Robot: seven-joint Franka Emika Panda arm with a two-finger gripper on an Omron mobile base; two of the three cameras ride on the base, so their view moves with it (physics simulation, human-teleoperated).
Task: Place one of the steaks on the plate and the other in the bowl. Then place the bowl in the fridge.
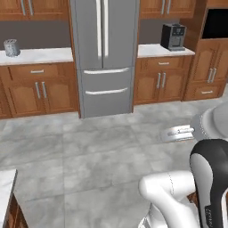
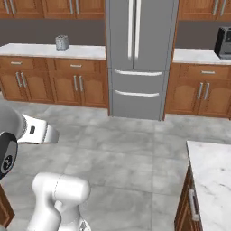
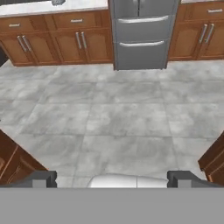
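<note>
The fridge (image 1: pixel 104 58) (image 2: pixel 140 54) stands shut across the tiled floor, grey, with long pale door handles and two drawers below. In the hand view the fridge (image 3: pixel 140 35) shows at the top centre. My gripper (image 3: pixel 112 179) is open: its two dark fingertips (image 3: pixel 41 178) stand far apart with nothing between them, high above the floor and pointing toward the fridge. In the base views my white hand (image 1: pixel 178 132) (image 2: pixel 40 133) hangs over the floor, well short of the fridge. The steaks, the plate and the bowl are out of view.
Wooden cabinets with white counters flank the fridge. A coffee machine (image 1: pixel 173 36) sits on the right counter, a grey canister (image 1: pixel 11 47) (image 2: pixel 62 43) on the left one. A marble counter edge (image 2: pixel 212 180) is close on my right, another (image 1: pixel 5 187) on my left.
</note>
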